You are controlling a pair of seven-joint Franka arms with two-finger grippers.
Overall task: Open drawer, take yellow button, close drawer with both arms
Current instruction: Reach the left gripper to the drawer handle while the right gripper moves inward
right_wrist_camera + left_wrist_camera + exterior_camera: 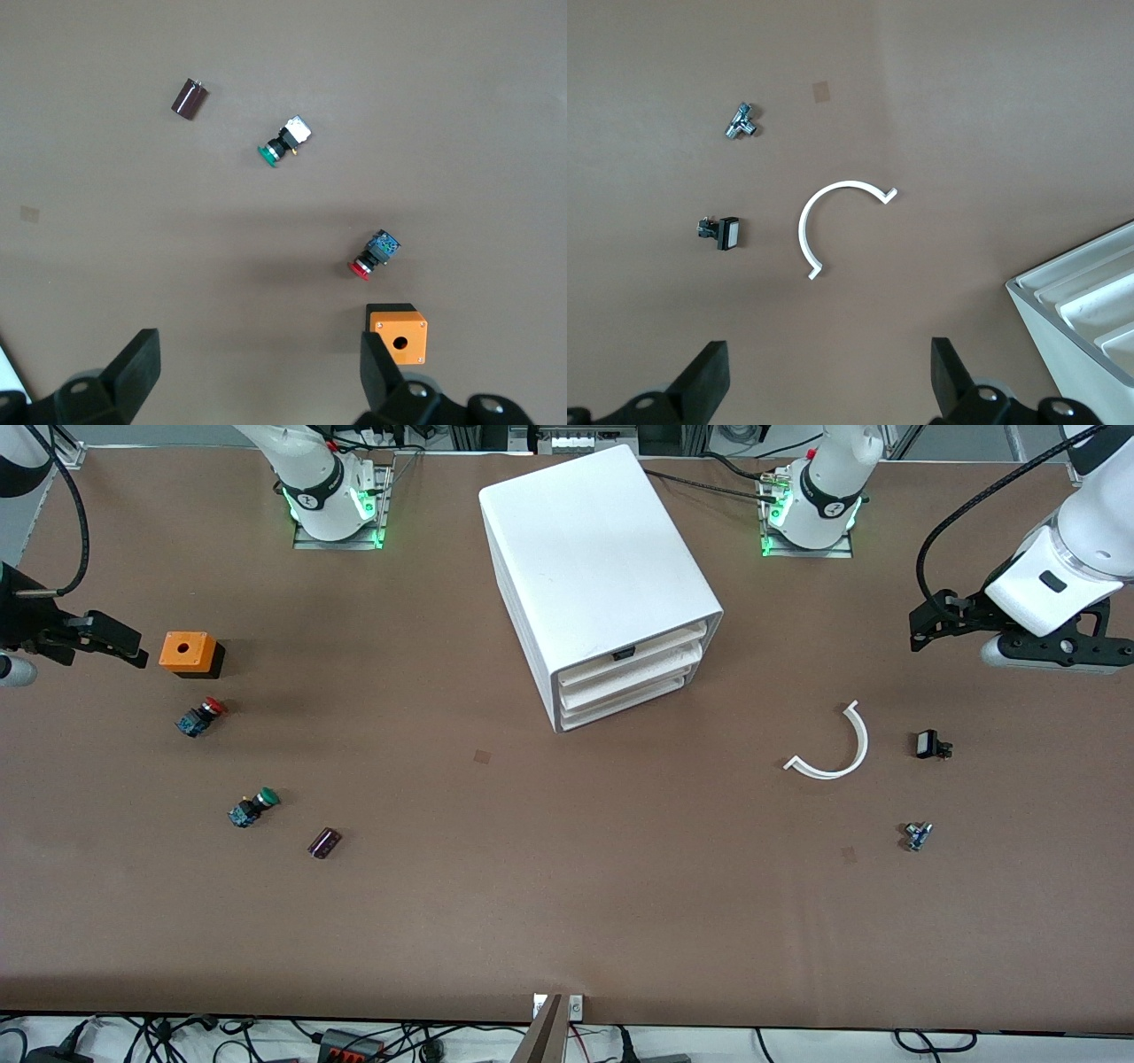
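While all three drawers [631, 676] sit shut in the cabinet [595, 576] mid-table, both spread, empty claws, left claw [824, 390] and right claw [252, 385], hover well apart at the table's [567, 903] ends; the yellow button is hidden.

Two glossy white jointed arms with dark grey joints are seen. Green lights glow at each round base, which is marked with a black ring and logo. Black cables are looped along both arms. Black two-finger grippers are fitted: the left gripper [921, 624] and the right gripper [133, 651].
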